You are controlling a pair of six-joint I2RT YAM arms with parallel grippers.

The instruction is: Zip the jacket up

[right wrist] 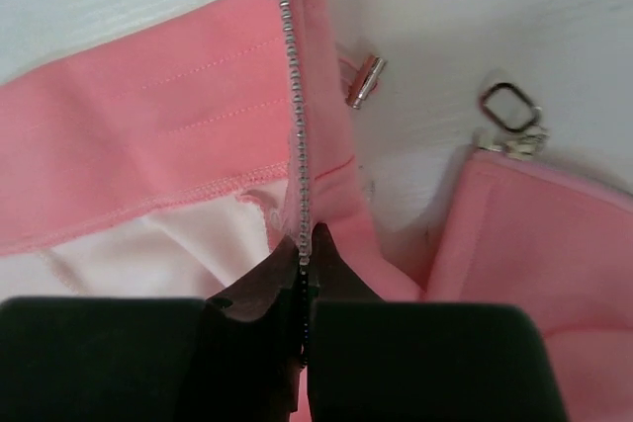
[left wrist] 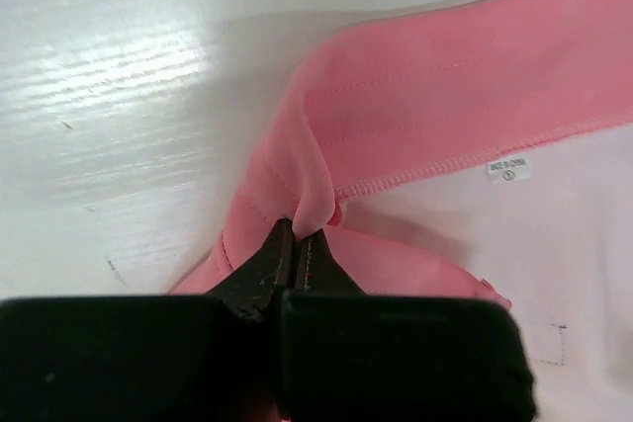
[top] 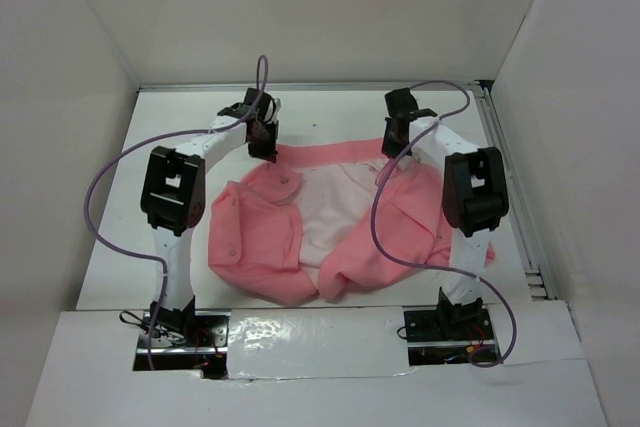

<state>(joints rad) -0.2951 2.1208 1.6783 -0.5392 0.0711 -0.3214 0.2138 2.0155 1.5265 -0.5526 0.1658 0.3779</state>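
The jacket (top: 255,237) lies unzipped on the white worktop (top: 180,112), pale lining up, its long axis running left to right. Its far pink band stretches across between the two arms. The left jaws are closed on a fold at that band's left end. The right jaws pinch the front edge along the zipper teeth (right wrist: 294,96), which run away from the wrist. A ring-shaped zipper pull (right wrist: 511,111) lies just beside them. Bare worktop borders the far edge, up to the walls (top: 300,17).
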